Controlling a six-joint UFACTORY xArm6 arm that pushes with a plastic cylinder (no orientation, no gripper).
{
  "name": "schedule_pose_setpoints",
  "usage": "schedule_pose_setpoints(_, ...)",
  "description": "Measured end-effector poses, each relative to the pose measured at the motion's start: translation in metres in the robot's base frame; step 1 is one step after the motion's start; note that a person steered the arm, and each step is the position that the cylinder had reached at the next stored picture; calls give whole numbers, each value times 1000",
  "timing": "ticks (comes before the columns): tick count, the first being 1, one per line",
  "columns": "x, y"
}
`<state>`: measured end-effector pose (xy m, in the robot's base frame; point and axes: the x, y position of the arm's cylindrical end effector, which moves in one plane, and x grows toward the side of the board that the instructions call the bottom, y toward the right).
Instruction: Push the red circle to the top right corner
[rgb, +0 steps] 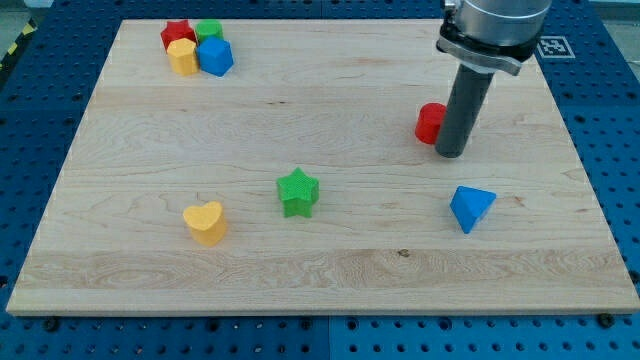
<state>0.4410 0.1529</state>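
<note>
I am watching my tip resting on the wooden board, and the red circle is sitting just to the view's left of it and a little toward the view's top, touching or all but touching the rod, which is partly hiding the block's right side. There is no claw on this rig, only the bare rod, so it is holding nothing; it is merely standing beside the block. That is the relation I am weighing: the target corner is lying up and to the view's right of my tip, so the tip is standing on the wrong side of the circle. I am judging that it needs to come round to the block's lower left before pushing. The blue triangular block is lying below my tip, and the green star and yellow heart are lying well off to its left
</note>
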Motion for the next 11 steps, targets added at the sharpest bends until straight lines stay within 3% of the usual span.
schedule_pose_setpoints(3,-7,-9)
schedule_pose_setpoints(5,-37,-12)
schedule_pose_setpoints(7,-23,-37)
schedule_pose_setpoints(9,-79,-28)
schedule_pose_setpoints(11,-83,-61)
